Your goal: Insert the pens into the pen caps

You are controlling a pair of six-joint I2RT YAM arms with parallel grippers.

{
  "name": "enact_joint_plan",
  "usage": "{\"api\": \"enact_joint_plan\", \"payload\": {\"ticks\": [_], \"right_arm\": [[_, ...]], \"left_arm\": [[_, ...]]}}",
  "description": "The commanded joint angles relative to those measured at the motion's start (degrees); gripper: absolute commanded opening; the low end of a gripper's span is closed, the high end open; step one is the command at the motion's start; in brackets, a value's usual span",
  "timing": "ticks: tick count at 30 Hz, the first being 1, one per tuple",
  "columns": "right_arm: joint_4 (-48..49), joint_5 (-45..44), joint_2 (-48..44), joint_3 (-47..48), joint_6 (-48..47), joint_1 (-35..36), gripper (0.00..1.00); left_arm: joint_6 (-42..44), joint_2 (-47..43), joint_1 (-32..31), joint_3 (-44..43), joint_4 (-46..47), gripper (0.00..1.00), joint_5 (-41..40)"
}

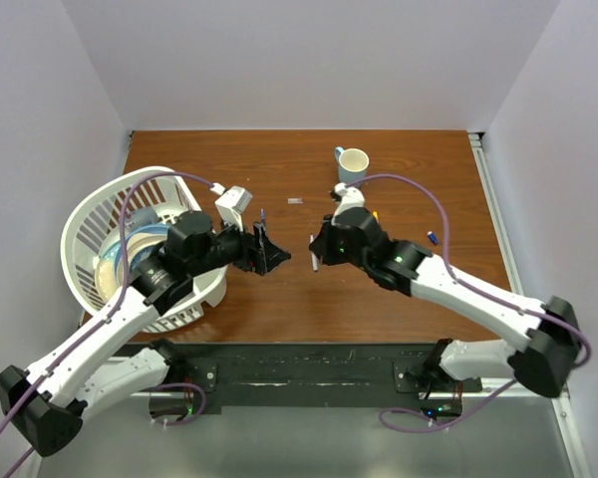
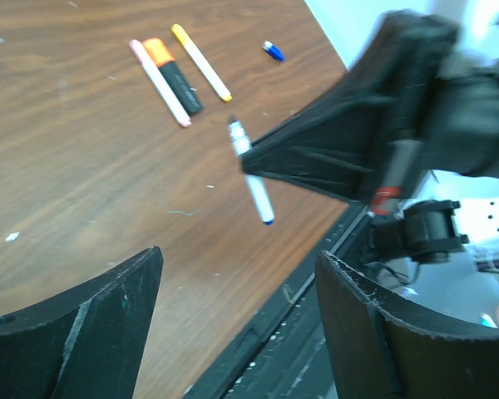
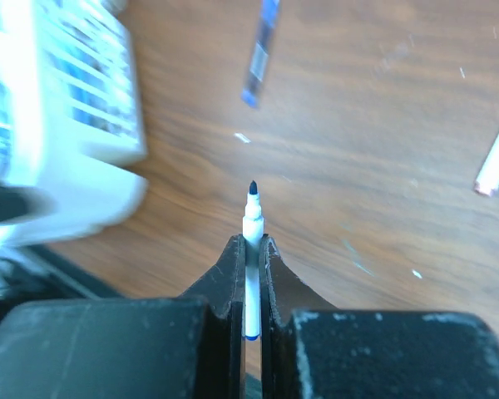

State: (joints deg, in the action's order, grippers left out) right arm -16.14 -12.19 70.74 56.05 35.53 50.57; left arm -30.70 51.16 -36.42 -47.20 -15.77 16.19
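Round items (image 1: 132,251) in basket (image 1: 85,214) beside left tool (image 2: 239,256)

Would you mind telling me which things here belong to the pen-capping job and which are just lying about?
Job: white pen held by the right gripper; pink-ended pen; yellow-ended pen; black highlighter; blue cap.
Lying about: mug; white basket.
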Motion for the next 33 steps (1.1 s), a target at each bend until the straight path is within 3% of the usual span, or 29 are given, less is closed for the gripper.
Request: {"api": "enact_joint_plan", "payload": {"ticks": [1, 10, 25, 26, 27, 30, 31, 33], "right_arm": [[7.96, 2.59, -7.54, -4.89, 5.42, -0.03, 0.00], [15.52, 5.42, -16.42, -8.68, 8.15, -0.03, 0.00], [24.14, 8.85, -16.42, -10.79, 11.14, -0.03, 0.00], [23.97, 9.11, -16.25, -10.18, 10.71, -0.03, 0.00], [23.44, 9.11, -15.81, -9.65, 10.35, -0.03, 0.00], [22.65, 8.85, -15.89, -9.21, 9.03, -0.03, 0.00], [22.38, 8.32, -15.98, -9.29, 8.51, -0.03, 0.01], [22.03, 7.62, -16.07, -8.60, 6.84, -0.03, 0.19]], "left_arm": [[-4.19, 2.10, 0.13, 0.62, 9.00, 0.77, 6.22], [-9.02, 5.62, 0.13, 3.61, 23.67, 0.69, 15.97], [-15.52, 11.86, -0.75, 6.15, 37.56, 0.43, 22.49], [-16.14, 11.95, -1.01, 6.59, 39.05, 0.40, 22.75], [-16.58, 12.21, -1.10, 6.94, 40.02, 0.25, 23.27], [-17.82, 11.60, -1.11, 7.82, 41.43, 0.00, 23.54], [-17.64, 10.99, -1.10, 8.00, 41.17, 0.00, 23.37], [-16.68, 10.37, -1.10, 7.65, 38.98, 0.00, 22.40]]}}
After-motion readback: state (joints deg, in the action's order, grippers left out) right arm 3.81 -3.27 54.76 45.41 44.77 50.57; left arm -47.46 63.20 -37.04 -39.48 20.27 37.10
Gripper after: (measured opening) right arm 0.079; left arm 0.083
